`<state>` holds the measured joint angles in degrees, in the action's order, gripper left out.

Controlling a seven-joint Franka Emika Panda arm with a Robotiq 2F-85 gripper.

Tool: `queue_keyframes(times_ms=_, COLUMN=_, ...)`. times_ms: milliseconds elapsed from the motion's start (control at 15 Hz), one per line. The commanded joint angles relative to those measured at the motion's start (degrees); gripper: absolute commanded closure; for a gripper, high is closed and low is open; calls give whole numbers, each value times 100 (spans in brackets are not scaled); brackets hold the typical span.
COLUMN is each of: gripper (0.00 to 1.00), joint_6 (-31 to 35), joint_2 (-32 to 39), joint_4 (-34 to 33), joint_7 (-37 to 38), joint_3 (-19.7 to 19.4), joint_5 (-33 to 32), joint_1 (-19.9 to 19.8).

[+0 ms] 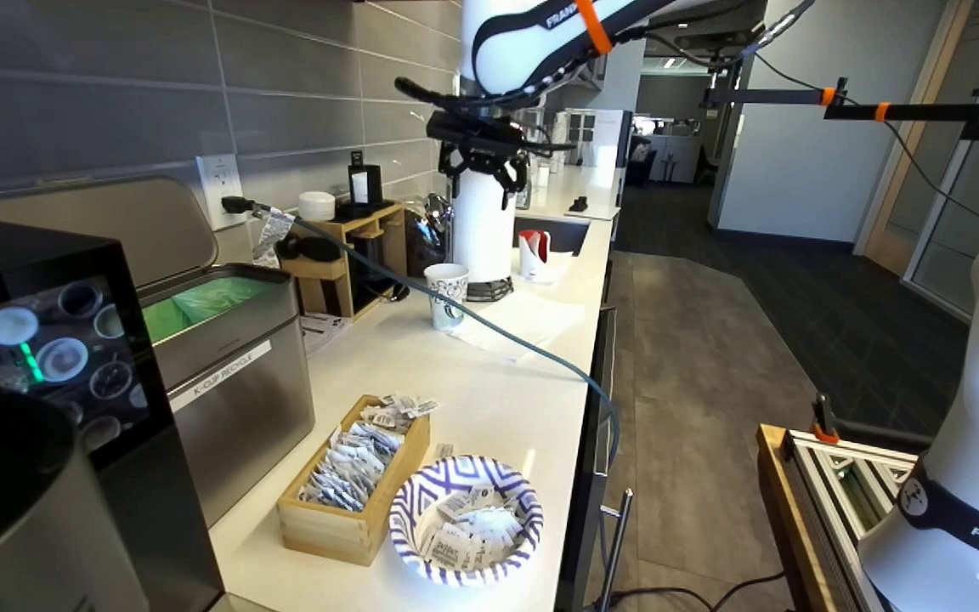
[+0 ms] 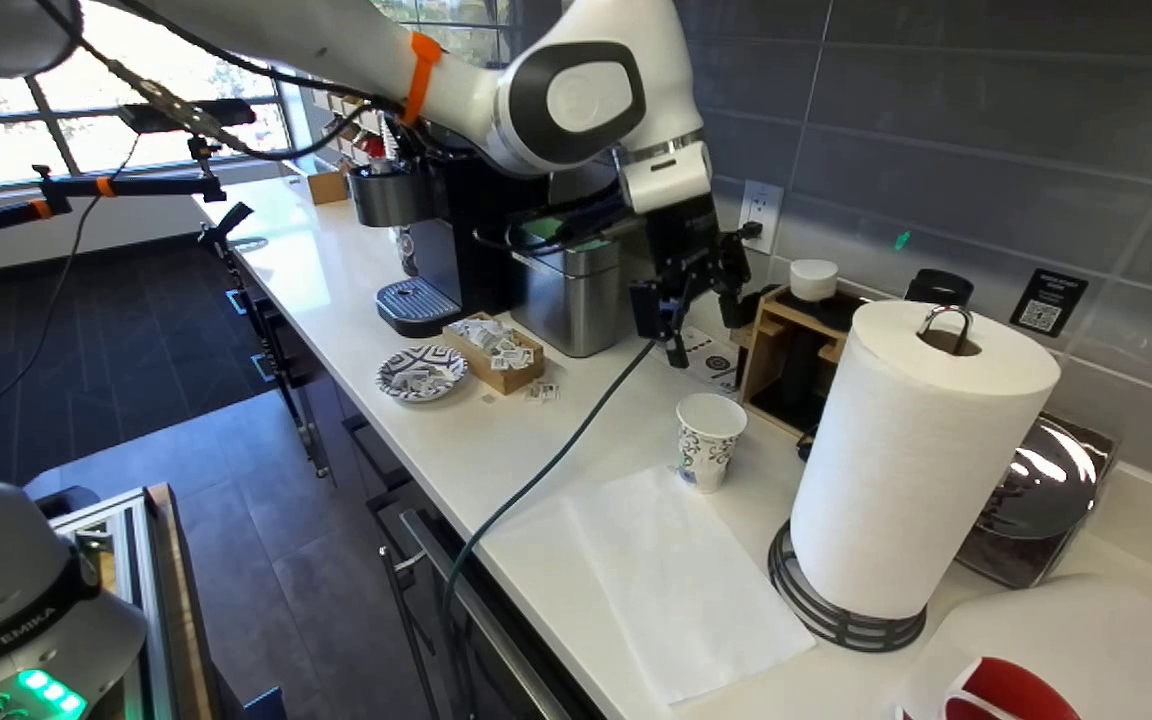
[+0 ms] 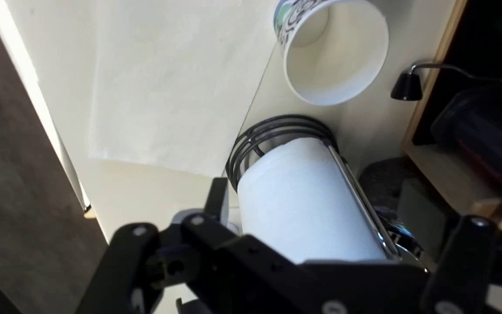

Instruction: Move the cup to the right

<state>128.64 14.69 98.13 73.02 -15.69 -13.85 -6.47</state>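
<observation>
A patterned paper cup (image 1: 445,286) is shown standing on a white tabletop (image 1: 362,357), with a wide-spread robot tool (image 1: 483,189) held raised nearby.
In an exterior view, the cup is placed upright near a tall roll of paper towels (image 1: 483,242); a wooden box (image 1: 324,531) of packets (image 1: 358,463) and a blue-patterned bowl (image 1: 404,520) are set nearer the camera. In an exterior view, the upright cup (image 2: 706,455) is found at the edge of a white sheet (image 2: 696,590), and the tool's fingers (image 2: 647,308) are held well apart, above the tabletop and clear of the cup. In the wrist view, the cup (image 3: 334,50) is seen at the top, its white inside turned toward the camera, while the roll is framed between the fingers.
</observation>
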Motion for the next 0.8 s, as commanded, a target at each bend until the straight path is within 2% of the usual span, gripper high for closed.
queue_keyframes(times_ms=0, gripper=0, joint_6=286, joint_2=-1353, joint_4=1209, joint_7=-1394, joint_3=124, joint_5=180, joint_1=-233)
queue_keyframes(times_ms=200, gripper=0, joint_6=264, joint_2=-2257, joint_4=1921, joint_7=-2479, joint_3=162, joint_5=545, joint_1=-330)
queue_keyframes(times_ms=533, gripper=0, joint_6=-108, joint_2=-3559, joint_4=2979, joint_7=-4017, joint_3=241, joint_5=1603, joint_1=-300)
queue_keyframes(times_ms=600, gripper=0, joint_6=-22, joint_2=-2909, joint_4=2343, joint_7=-3564, joint_3=355, joint_5=1279, joint_1=-497)
queue_keyframes(times_ms=733, gripper=0, joint_6=-74, joint_2=-3293, joint_4=2687, joint_7=-3870, joint_3=417, joint_5=1500, joint_1=-513)
